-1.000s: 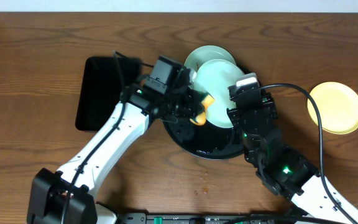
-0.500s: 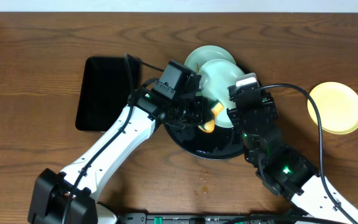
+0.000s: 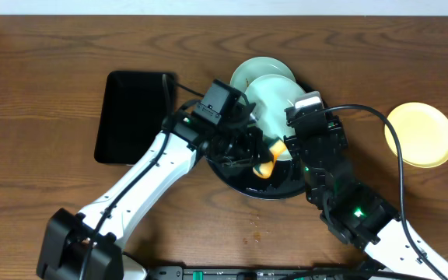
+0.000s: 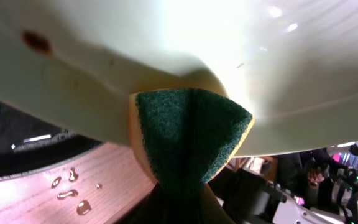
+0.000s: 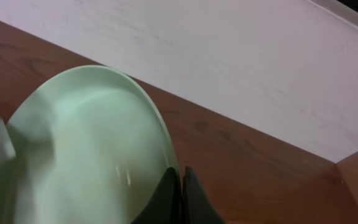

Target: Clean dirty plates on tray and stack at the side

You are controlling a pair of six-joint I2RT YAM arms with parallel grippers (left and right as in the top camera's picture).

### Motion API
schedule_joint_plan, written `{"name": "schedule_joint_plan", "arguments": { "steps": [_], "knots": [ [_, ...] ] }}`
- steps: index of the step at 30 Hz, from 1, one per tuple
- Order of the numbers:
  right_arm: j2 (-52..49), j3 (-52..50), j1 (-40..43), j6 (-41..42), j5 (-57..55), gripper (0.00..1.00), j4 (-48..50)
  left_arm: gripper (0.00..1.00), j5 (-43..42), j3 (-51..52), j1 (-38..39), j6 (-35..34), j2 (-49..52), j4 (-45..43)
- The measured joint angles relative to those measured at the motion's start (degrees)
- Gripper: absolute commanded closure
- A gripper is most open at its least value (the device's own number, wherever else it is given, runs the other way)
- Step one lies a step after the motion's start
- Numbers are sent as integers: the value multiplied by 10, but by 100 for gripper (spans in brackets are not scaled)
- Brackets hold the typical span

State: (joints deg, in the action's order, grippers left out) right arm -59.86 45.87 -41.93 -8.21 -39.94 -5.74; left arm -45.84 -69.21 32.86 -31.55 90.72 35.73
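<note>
Over the round black tray [image 3: 239, 180], my right gripper [image 3: 292, 145] [image 5: 180, 186] is shut on the rim of a pale blue-white plate [image 3: 274, 101] [image 5: 86, 149] and holds it tilted. My left gripper [image 3: 255, 155] [image 4: 185, 205] is shut on a yellow sponge [image 3: 267, 160] whose soft yellow face presses against that plate's lower edge. A small brown smear [image 4: 36, 41] shows on the plate [image 4: 197, 50] in the left wrist view. A second pale plate [image 3: 255, 68] lies behind the held one at the tray's back rim. The pale yellow plate [image 3: 420, 134] rests alone on the table at the right.
A rectangular black tray [image 3: 133, 117] lies left of the round tray, partly under the left arm. Water drops [image 3: 253, 225] [image 4: 67, 186] dot the wood in front of the round tray. The right arm's cable [image 3: 395, 148] loops past the yellow plate.
My left gripper has dragged the sponge rightward and toward the front across the held plate, down to its lower edge. The right gripper and its plate have stayed in place.
</note>
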Motion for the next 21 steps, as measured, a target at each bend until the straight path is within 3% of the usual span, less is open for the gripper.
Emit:
{"name": "schedule_joint_plan", "arguments": {
  "steps": [21],
  "knots": [
    [0, 0, 0, 0, 0, 99, -7, 92, 88, 4, 7, 0, 28, -12]
  ]
}}
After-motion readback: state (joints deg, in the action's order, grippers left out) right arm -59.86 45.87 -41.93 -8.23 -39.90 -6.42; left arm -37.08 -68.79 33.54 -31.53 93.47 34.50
